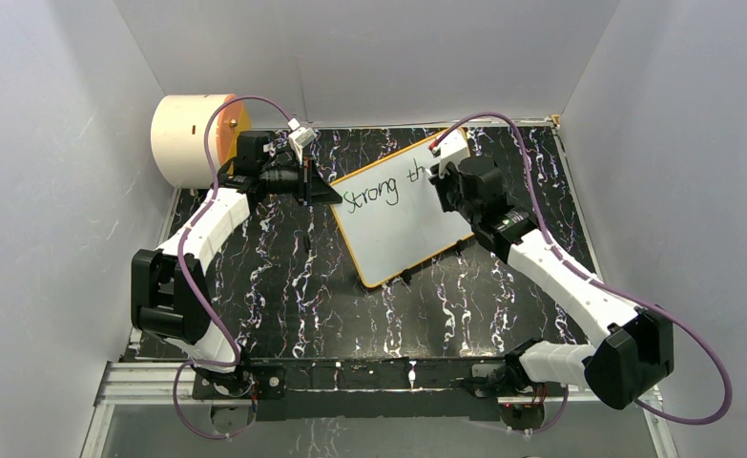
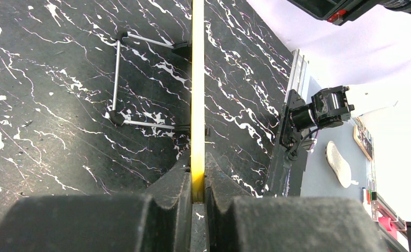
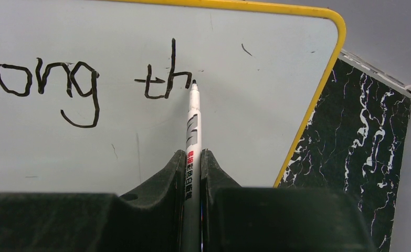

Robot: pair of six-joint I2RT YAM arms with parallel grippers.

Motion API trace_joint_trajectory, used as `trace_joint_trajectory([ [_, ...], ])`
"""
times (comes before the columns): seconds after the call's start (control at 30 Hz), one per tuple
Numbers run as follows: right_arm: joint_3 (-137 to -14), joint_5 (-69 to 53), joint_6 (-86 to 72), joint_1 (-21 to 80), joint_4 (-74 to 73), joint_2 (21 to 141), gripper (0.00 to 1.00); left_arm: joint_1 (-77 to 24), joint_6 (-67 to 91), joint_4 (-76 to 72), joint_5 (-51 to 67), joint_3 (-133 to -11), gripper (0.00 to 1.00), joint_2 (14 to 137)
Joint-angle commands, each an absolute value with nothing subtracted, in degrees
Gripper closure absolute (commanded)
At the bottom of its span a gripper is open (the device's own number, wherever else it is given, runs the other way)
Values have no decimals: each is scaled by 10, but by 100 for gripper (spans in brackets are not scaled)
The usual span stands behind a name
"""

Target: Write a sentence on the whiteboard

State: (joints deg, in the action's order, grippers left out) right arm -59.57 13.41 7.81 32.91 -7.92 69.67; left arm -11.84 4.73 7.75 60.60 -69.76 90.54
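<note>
The whiteboard (image 1: 409, 237) sat in the middle of the overhead view, turned at an angle on the black marbled table (image 1: 283, 286), with "Strong th" across its upper part. The left gripper (image 2: 198, 185) was clamped shut on the board's yellow frame at its left edge, seen edge-on in the left wrist view, with the wire stand (image 2: 117, 79) jutting out to the left of it. The right gripper (image 3: 193, 164) was closed on a slim white marker (image 3: 193, 123), whose tip touched the board at the foot of the "h" (the stroke looked just finished, or nearly so).

The sentence seemed barely begun, so the step in hand was probably the next letter. To do it well, the marker needed light, even pressure. Too much could have pushed the board back against the left gripper's hold or made the marker slip between the fingers. The next letter needed to start just to the right of the "h", on the same line as "Strong". The bare white space towards the rounded right corner was limited, so the letters had to be small, or the writing had to drop to a second line lower down.
</note>
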Motion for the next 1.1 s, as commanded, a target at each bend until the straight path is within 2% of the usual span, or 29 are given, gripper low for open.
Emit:
trace_joint_trajectory([
  [0.0, -628, 128, 85, 323, -38, 704, 100, -120, 37, 92, 620, -692, 100, 900],
  [1.07, -614, 115, 71, 316, -87, 696, 100, -120, 37, 93, 620, -692, 100, 902],
])
